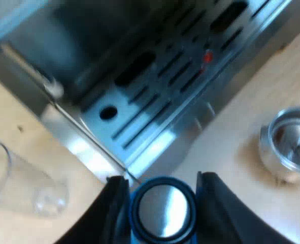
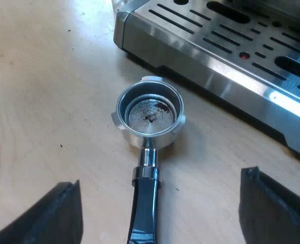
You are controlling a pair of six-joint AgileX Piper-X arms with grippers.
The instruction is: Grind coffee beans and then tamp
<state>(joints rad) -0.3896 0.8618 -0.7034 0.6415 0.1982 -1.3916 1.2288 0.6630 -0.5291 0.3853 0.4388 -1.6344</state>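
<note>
My left gripper [image 1: 162,208] is shut on the blue tamper [image 1: 162,209], whose round metal face shows between the black fingers, near the edge of the espresso machine's drip tray [image 1: 155,96]. The metal holder's basket [image 1: 292,140] lies on the wooden table a little way off. In the right wrist view the holder [image 2: 150,114] rests on the table beside the drip tray [image 2: 226,46], its basket holding only a few dark coffee traces and its dark handle [image 2: 144,208] running back between my fingers. My right gripper [image 2: 160,213] is open, fingers wide on either side of the handle, not touching it.
A clear measuring glass [image 1: 18,180] stands upright on the table by the machine's corner. The slotted drip tray has a small red marker [image 1: 207,57] [image 2: 244,56]. Bare wooden table [image 2: 48,101] surrounds the holder.
</note>
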